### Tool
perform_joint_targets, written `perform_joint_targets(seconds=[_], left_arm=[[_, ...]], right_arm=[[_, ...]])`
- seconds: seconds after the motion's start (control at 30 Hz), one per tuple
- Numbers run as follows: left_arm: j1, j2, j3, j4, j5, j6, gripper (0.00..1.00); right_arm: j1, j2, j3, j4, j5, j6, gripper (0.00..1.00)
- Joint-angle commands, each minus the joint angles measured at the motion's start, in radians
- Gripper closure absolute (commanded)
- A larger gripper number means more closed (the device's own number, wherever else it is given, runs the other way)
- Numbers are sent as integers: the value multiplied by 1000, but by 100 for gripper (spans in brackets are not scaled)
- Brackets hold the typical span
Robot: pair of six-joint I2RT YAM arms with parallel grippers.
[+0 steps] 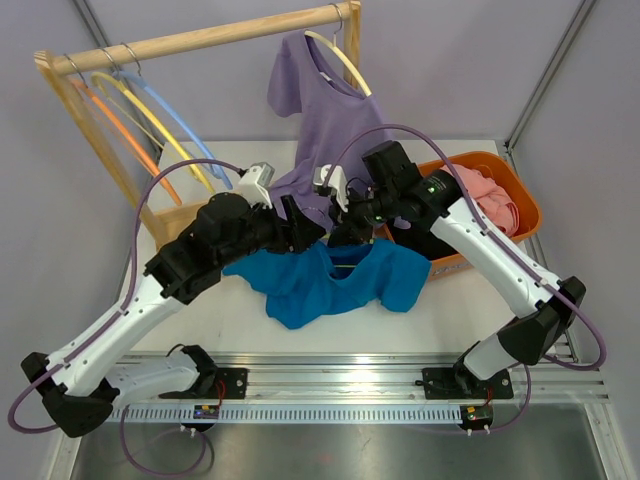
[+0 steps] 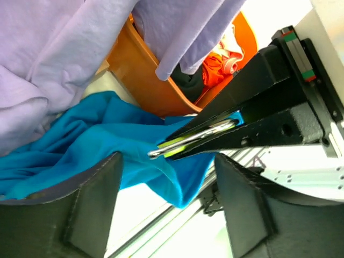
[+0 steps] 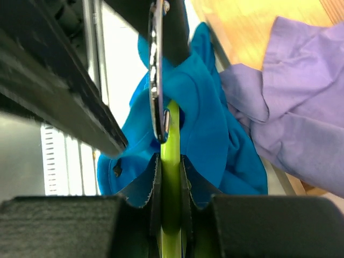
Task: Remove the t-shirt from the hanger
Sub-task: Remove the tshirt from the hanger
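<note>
A blue t-shirt hangs on a lime green hanger with a metal hook, its lower part bunched on the white table. My right gripper is shut on the hanger's green neck; in the right wrist view its gripper clamps the green bar just below the hook. My left gripper is open right beside it, to the left. In the left wrist view the left gripper holds nothing, and the blue shirt and the hook lie just beyond its fingers.
A purple t-shirt hangs on a wooden rack right behind both grippers. Empty orange, yellow and blue hangers hang at the rack's left. An orange basket with clothes stands at the right, under my right arm.
</note>
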Motion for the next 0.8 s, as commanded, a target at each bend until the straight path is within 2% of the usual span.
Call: perform_joint_targets(seconds=[0.0, 0.2, 0.43, 0.63, 0.77], left_arm=[[-1, -51, 41, -5, 51, 138, 25], [-1, -149, 50, -95, 137, 327, 13], [-1, -188, 59, -173, 226, 475, 14], [-15, -168, -33, -83, 316, 555, 16], [-30, -144, -62, -9, 329, 609, 15]], right_arm=[[-21, -66, 43, -34, -111, -82, 100], [-36, -66, 61, -133, -165, -208, 100], [-38, -61, 75, -206, -235, -305, 100], [-38, -34, 130, -291, -312, -377, 100], [-38, -23, 152, -340, -355, -423, 100]])
